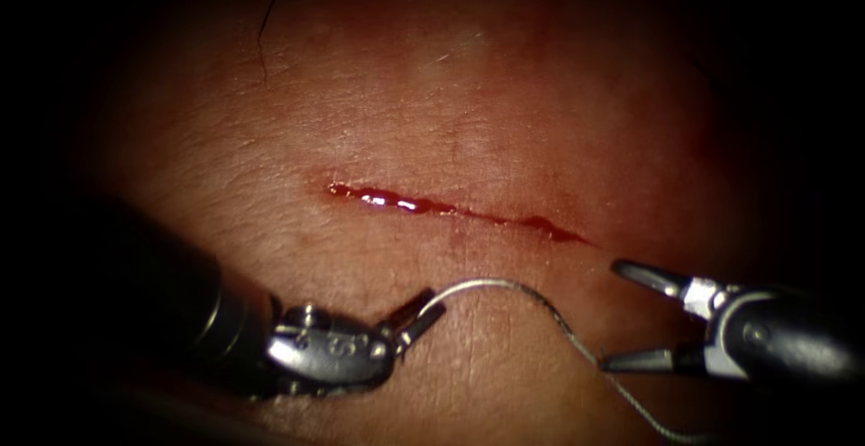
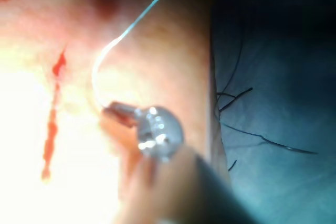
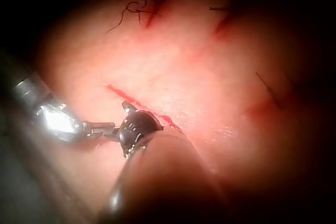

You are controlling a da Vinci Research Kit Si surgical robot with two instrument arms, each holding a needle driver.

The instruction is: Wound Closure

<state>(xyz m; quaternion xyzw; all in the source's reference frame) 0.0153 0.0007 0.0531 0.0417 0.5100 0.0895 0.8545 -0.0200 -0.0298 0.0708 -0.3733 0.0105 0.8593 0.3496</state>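
- Both tools are sitting on the near side of the cut (image 1: pixel 455 207), leaving the tissue (image 1: pixel 432 95) unpierced.
- Left tool (image 1: pixel 423 314) is clenching the needle (image 1: pixel 491 286) at one end, its arc lying free above the skin.
- Right tool (image 1: pixel 622 313), jaws spread and gripping nothing, is waiting at the needle's three o'clock; thread (image 1: pixel 622 392) is trailing toward five o'clock.

thread (image 1: pixel 622 390) cut off at endoscope view's lower edge, needle (image 1: pixel 491 286) tail hidden in left end effector (image 1: pixel 422 314)

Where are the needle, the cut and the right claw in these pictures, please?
needle (image 1: pixel 491 285): endoscope view, mid-curve, held by left claw.
cut (image 1: pixel 450 207): endoscope view, its middle.
right claw (image 1: pixel 622 315): endoscope view, between its open tips.
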